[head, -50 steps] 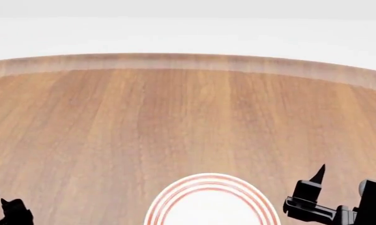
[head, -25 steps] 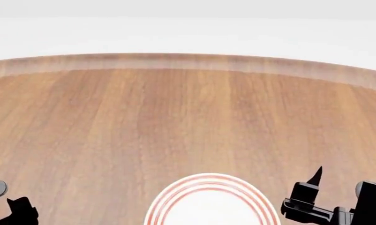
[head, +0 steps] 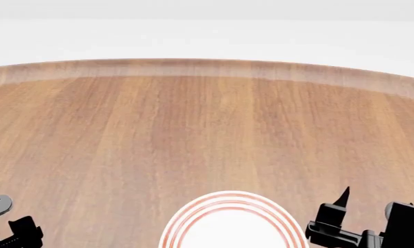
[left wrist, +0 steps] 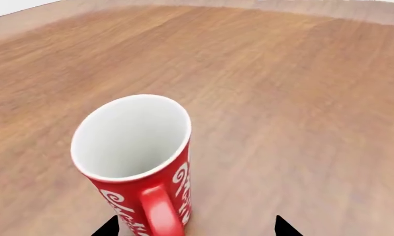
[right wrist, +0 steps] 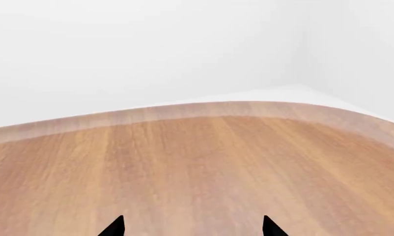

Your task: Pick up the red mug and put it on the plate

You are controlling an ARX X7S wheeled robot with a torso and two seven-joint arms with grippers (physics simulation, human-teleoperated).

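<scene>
red mug (left wrist: 141,169) stands upright on the wooden counter (left wrist: 282,98), white script lettering on its side unreadable. left end effector (left wrist: 195,227) spread open just beside it; right end effector (right wrist: 191,227) open too. plate (head: 231,225) sits between them.
</scene>
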